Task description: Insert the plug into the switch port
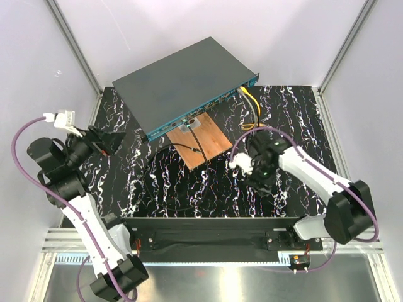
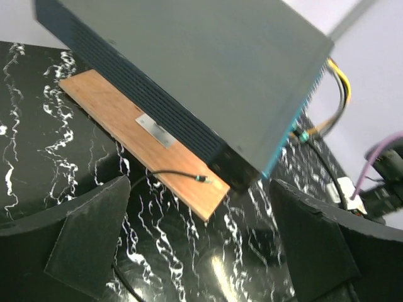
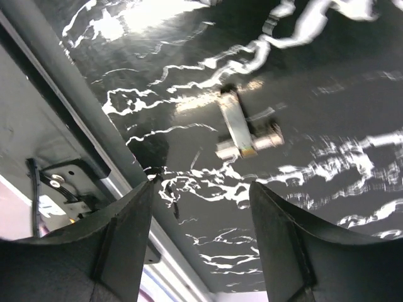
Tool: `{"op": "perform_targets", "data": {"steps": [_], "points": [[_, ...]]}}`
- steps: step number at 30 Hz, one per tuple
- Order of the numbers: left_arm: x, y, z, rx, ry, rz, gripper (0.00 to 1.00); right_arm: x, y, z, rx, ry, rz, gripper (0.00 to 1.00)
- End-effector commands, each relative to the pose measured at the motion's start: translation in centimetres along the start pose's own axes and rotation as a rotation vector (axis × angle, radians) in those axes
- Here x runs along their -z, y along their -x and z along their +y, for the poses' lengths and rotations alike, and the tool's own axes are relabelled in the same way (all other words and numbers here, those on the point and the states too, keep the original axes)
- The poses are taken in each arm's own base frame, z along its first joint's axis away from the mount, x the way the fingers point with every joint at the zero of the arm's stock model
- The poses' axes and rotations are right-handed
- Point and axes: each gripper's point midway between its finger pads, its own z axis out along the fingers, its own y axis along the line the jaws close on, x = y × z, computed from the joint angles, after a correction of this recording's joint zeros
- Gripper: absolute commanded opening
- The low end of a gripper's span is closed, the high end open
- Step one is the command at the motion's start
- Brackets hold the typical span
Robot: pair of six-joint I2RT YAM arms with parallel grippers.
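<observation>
The switch [image 1: 182, 82] is a flat dark grey box at the back of the mat, its teal port face [image 1: 208, 108] turned to the front right. In the left wrist view the switch [image 2: 208, 69] fills the upper half. A thin black cable ends in a small plug [image 2: 203, 180] that lies loose on the copper board [image 2: 126, 119], just in front of the switch. My left gripper [image 1: 116, 141] hovers open left of the board, nothing between its fingers [image 2: 94, 239]. My right gripper [image 1: 259, 179] stands open over the mat to the right, empty.
A yellow cable [image 1: 252, 104] runs from the switch's right end. The copper board [image 1: 200, 141] partly sits under the switch's front edge. A metal rail [image 3: 75, 126] borders the mat's near edge. A pale blurred shape [image 3: 242, 129] shows on the glossy mat.
</observation>
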Motion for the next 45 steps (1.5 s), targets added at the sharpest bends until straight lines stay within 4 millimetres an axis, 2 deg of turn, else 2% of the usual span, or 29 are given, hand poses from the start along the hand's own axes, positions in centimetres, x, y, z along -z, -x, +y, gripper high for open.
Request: {"op": "perform_targets", "data": {"steps": [1, 5, 10, 14, 23, 26, 30, 31, 32, 33, 34, 36, 37, 39, 40, 41, 42, 43, 44, 45], "points": [[0.6, 0.0, -2.2, -0.118, -0.085, 0.022, 0.98, -1.6, 0.5, -0.8, 0.096, -0.045, 0.059, 0.68], [0.8, 0.6, -4.2, -0.184, -0.139, 0.015, 0.98, -3.1, 0.7, -1.6, 0.133, -0.058, 0.104, 0.67], [0.7, 0.8, -5.1, -0.267, -0.142, 0.019, 0.98, -4.9, 1.2, -2.0, 0.153, -0.058, 0.142, 0.64], [0.6, 1.3, -5.2, -0.292, -0.14, 0.007, 0.98, -6.3, 1.9, -3.2, 0.159, -0.1, 0.131, 0.61], [0.3, 2.9, -5.9, -0.299, -0.166, -0.022, 0.98, -8.6, 0.3, -3.3, 0.189, -0.108, 0.183, 0.55], [0.3, 3.5, -6.1, -0.322, -0.163, -0.038, 0.98, -8.7, 0.1, -3.4, 0.18, -0.124, 0.185, 0.44], [-0.1, 4.6, -6.7, -0.405, -0.149, -0.059, 0.96, -7.3, 1.5, -3.3, 0.142, -0.138, 0.122, 0.18], [-0.4, 4.6, -6.5, -0.401, -0.142, -0.044, 0.96, -6.0, 2.9, -3.6, 0.132, -0.159, 0.07, 0.04], [-0.6, 4.6, -7.1, -0.424, -0.158, -0.038, 0.96, -5.1, 3.2, -3.5, 0.1, -0.168, 0.057, 0.0], [-0.5, 5.9, -7.4, -0.475, -0.135, -0.061, 0.96, -4.3, 3.9, -3.3, 0.084, -0.163, 0.021, 0.0], [-0.7, 6.4, -7.6, -0.508, -0.131, -0.067, 0.96, -2.1, 5.7, -3.8, 0.063, -0.189, -0.062, 0.0], [-1.2, 8.0, -8.2, -0.558, -0.128, -0.09, 0.96, 0.6, 6.8, -4.0, -0.022, -0.197, -0.147, 0.0], [-1.3, 8.6, -8.7, -0.573, -0.135, -0.098, 0.97, 3.6, 8.9, -4.4, -0.046, -0.215, -0.263, 0.0], [-2.7, 9.1, -9.5, -0.608, -0.163, -0.094, 0.98, 7.2, 9.4, -5.9, -0.193, -0.233, -0.387, 0.0], [-2.5, 10.1, -10.9, -0.65, -0.187, -0.111, 0.98, 10.7, 11.0, -6.3, -0.228, -0.231, -0.519, 0.0], [-3.0, 10.2, -11.6, -0.681, -0.209, -0.105, 0.98, 12.9, 10.7, -7.9, -0.371, -0.244, -0.607, 0.0], [-4.3, 10.3, -12.0, -0.751, -0.218, -0.094, 0.99, 14.8, 11.0, -8.5, -0.424, -0.249, -0.679, 0.0], [-4.6, 10.9, -13.4, -0.79, -0.241, -0.099, 0.99, 17.5, 11.9, -8.2, -0.438, -0.233, -0.777, 0.0], [-5.2, 10.5, -15.6, -0.821, -0.307, -0.097, 0.99, 19.2, 12.5, -8.6, -0.515, -0.22, -0.855, 0.0], [-7.3, 10.2, -15.2, -0.852, -0.286, -0.065, 0.99, 20.7, 12.2, -9.3, -0.57, -0.23, -0.909, 0.0]]}}
